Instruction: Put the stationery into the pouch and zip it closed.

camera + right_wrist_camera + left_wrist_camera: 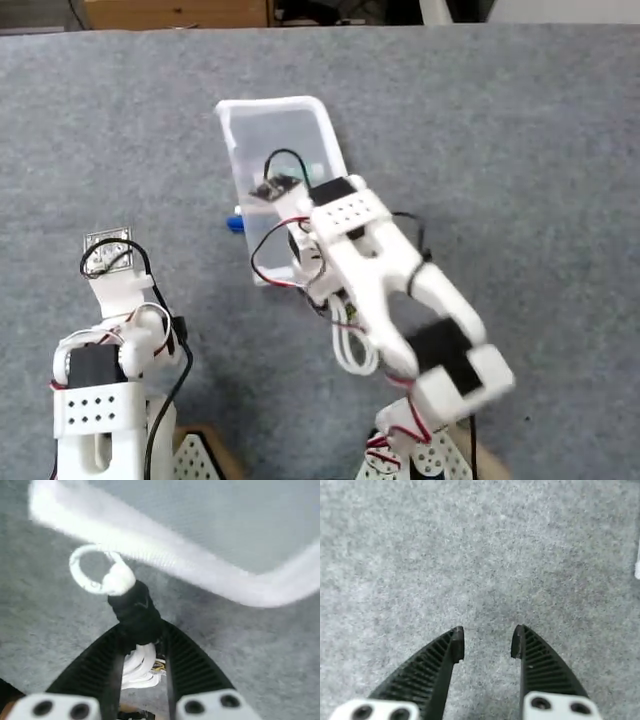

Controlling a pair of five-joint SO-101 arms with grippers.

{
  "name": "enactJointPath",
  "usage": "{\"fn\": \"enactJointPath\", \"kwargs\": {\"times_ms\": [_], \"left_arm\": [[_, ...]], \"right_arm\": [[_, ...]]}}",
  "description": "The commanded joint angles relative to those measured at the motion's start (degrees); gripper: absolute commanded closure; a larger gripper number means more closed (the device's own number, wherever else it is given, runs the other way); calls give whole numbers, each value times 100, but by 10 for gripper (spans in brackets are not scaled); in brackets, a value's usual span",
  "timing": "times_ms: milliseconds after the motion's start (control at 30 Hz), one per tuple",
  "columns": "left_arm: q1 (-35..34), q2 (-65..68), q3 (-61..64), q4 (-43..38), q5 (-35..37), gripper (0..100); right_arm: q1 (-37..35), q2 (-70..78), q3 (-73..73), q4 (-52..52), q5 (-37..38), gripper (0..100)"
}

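Careful with that pinch: your right gripper [144, 630] has its jaws clamped on the black part of a bundle of white cable loops, separate from the zip, with its white ring [95, 572] sticking out past the tips. The hold sits right at the tips, so a sideways tug could pop the bundle free. Nothing pins the pouch [275, 140] to the grey mat [500, 150], so a pull along the zip may drag the whole pouch instead of running the slider. Mind the small blue thing [235, 222] at the pouch's edge on the left arm's side. If that's stationery poking out, the zip could jam on it, and I can't tell whether it's inside. The pouch lies straight ahead of the right gripper, its white zip band [175, 555] just beyond the ring. Your left gripper [487, 642] hangs over bare mat well apart from the pouch, jaws parted and holding nothing.
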Motion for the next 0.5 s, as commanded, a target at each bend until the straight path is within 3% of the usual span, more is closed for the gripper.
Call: {"fn": "enactJointPath", "kwargs": {"times_ms": [0,167,300,467], "left_arm": [[-4,-62,-418,-123,62,808],[-4,-62,-752,-123,79,808],[31,-18,-1165,-79,563,808],[1015,-18,-1701,290,976,808]], "right_arm": [[-70,-1244,-31,167,-44,986],[-70,-2501,-84,422,-88,986],[-70,-2958,-444,993,-88,986],[-114,-2967,-1209,1705,-79,986]]}}
